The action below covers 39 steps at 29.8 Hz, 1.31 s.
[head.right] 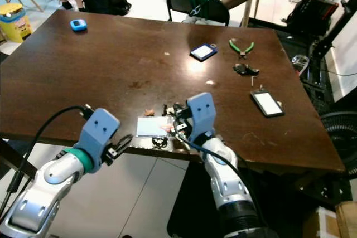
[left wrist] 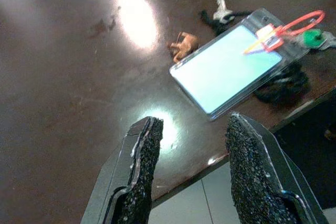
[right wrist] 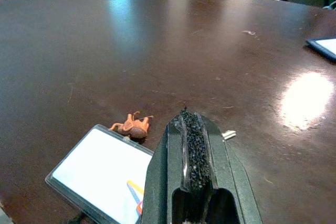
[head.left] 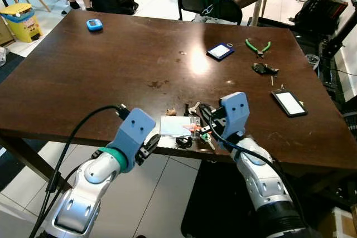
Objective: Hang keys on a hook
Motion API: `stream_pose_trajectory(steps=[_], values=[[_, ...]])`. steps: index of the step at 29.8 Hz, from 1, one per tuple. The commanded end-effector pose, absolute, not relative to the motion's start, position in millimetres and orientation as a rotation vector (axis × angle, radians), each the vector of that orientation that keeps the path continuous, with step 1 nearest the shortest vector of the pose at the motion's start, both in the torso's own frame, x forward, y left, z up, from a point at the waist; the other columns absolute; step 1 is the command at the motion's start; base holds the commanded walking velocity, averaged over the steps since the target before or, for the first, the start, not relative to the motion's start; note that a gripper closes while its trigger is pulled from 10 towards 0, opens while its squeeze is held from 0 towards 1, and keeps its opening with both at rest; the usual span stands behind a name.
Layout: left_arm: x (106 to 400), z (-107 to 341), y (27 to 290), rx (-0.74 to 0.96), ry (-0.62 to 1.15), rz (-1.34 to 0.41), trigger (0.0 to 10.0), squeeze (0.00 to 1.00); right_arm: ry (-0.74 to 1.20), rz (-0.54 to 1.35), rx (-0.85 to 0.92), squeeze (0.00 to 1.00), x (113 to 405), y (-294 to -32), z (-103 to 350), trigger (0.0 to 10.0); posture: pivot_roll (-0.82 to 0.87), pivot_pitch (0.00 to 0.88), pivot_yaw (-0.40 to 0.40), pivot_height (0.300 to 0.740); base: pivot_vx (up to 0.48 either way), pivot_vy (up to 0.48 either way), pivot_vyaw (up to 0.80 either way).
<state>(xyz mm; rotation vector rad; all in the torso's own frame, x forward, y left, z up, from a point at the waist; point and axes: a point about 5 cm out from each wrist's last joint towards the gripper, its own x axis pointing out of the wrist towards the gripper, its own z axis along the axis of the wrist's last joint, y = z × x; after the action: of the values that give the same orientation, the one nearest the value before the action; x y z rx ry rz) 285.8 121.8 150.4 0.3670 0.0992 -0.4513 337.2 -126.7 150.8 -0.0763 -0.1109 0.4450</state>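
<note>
One bunch of keys (head.left: pixel 196 128) lies at the near edge of the desk (head.left: pixel 111 65), partly hidden behind the right hand (head.left: pixel 204 125), whose fingers are pressed together. One clear badge holder (left wrist: pixel 227 67) lies just beside them. The left hand (left wrist: pixel 191 174) hovers spread at the desk edge. Farther off lie one phone, one blue badge holder and one pair of pliers (head.left: pixel 257 47).

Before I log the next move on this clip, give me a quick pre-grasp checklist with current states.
1. Keys in reach at the table's near edge, by the clear card holder: ok.
2. Left gripper open, holding nothing: ok.
3. Right gripper shut; holding anything: cannot tell.
4. Right gripper at the key bunch: ok.
5. Hook to hang on located: not ok.
6. People seated beyond the far edge, away from the arms: ok.
</note>
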Motion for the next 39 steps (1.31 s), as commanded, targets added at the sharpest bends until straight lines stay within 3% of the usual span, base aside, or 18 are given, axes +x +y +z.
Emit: stream_pose_trajectory(steps=[1, 2, 3, 5, 6, 18, 19, 25, 32, 33, 39], values=[[286.1, 146.7, 119.0, 0.374, 0.121, -0.460, 10.0, 0.33, -0.091, 0.434, -0.063, 0.00, 336.0, -128.5, 144.5, 10.0, -0.05, 0.094, 0.083, 0.740, 0.000, 0.000, 0.00], [286.1, 146.7, 119.0, 0.374, 0.121, -0.460, 10.0, 0.33, -0.091, 0.434, -0.063, 0.00, 336.0, -128.5, 144.5, 10.0, -0.05, 0.094, 0.083, 0.740, 0.000, 0.000, 0.00], [286.2, 147.0, 117.8, 0.365, 0.120, -0.466, 10.0, 0.45, -0.090, 0.434, -0.061, 0.00, 335.9, -128.3, 144.3, 10.0, -0.05, 0.096, 0.084, 0.740, 0.000, 0.000, 0.00], [286.1, 147.2, 117.1, 0.360, 0.120, -0.470, 10.0, 0.45, -0.089, 0.434, -0.059, 0.00, 335.8, -128.3, 144.2, 10.0, -0.05, 0.096, 0.084, 0.740, 0.000, 0.000, 0.00], [286.1, 147.6, 117.2, 0.361, 0.119, -0.469, 10.0, 1.00, -0.090, 0.434, -0.058, 0.00, 335.8, -128.2, 144.0, 10.0, -0.05, 0.096, 0.084, 0.740, 0.000, 0.000, 0.00], [279.5, 137.6, 117.5, 0.364, 0.203, -0.578, 10.0, 1.00, -0.087, 0.423, -0.038, 0.00, 336.9, -130.7, 142.6, 10.0, -0.05, 0.099, 0.085, 0.740, 0.000, 0.000, 0.00], [278.9, 135.4, 117.9, 0.368, 0.215, -0.586, 10.0, 0.00, -0.083, 0.441, -0.031, 0.00, 336.0, -130.1, 142.4, 10.0, -0.06, 0.098, 0.086, 0.740, 0.000, 0.000, 0.00], [279.4, 138.5, 118.3, 0.331, 0.212, -0.583, 10.0, 0.00, -0.093, 0.540, -0.031, 0.00, 330.2, -118.3, 144.9, 10.0, -0.05, 0.097, 0.086, 0.740, 0.000, 0.000, 0.00], [282.0, 133.0, 116.3, 0.345, 0.223, -0.553, 10.0, 0.00, -0.053, 0.537, -0.081, 0.00, 336.0, -125.8, 138.0, 10.0, -0.05, 0.095, 0.082, 0.740, 0.000, 0.000, 0.00], [283.0, 134.0, 115.9, 0.344, 0.217, -0.549, 10.0, 0.00, -0.050, 0.539, -0.087, 1.00, 336.5, -127.5, 137.3, 10.0, -0.05, 0.095, 0.082, 0.740, 0.000, 0.000, 0.00], [285.5, 125.3, 116.8, 0.314, 0.248, -0.523, 10.0, 0.00, 0.027, 0.550, -0.112, 1.00, 337.2, -132.6, 119.2, 10.0, -0.06, 0.097, 0.090, 0.740, 0.000, 0.000, 0.00]])
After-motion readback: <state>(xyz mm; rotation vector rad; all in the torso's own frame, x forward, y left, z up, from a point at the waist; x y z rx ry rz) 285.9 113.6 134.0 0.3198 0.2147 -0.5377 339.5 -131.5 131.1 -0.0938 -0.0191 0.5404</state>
